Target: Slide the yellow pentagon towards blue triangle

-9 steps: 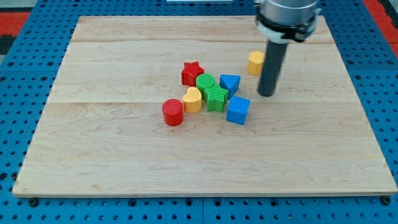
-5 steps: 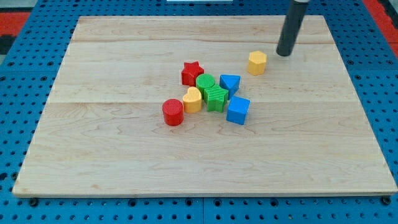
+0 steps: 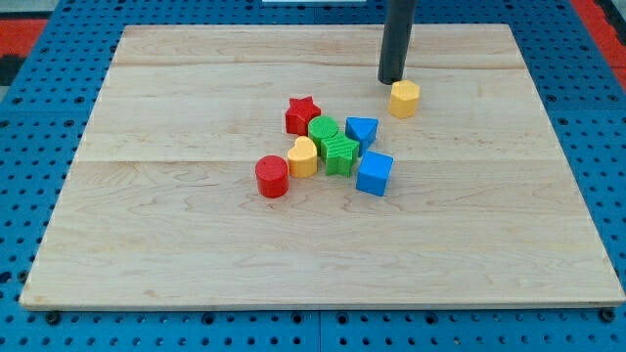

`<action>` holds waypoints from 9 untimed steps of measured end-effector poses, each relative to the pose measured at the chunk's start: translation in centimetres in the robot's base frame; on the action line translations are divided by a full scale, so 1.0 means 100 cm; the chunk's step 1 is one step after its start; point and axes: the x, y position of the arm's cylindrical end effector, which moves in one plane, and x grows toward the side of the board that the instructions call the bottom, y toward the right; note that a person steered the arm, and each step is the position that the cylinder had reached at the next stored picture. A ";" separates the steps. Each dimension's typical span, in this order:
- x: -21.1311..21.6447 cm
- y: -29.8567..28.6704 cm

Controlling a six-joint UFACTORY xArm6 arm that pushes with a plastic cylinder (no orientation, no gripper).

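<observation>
the yellow pentagon (image 3: pixel 404 99) sits up-right of the blue triangle (image 3: pixel 362 130), our tip (image 3: pixel 392 80) just above-left of the pentagon; we carry no hand, and this light, stiff block should slide easily if pushed on its upper-right face.

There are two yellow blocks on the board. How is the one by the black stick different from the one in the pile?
The yellow pentagon has flat, angled sides; the yellow heart has rounded lobes. The pentagon sits alone toward the view's top right, with my tip just beside its upper left; the heart is packed in the cluster, between the red cylinder and the green star. Both are yellow and look about the same size.
</observation>
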 end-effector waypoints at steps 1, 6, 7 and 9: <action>0.003 0.000; 0.023 0.039; 0.025 0.039; 0.027 0.039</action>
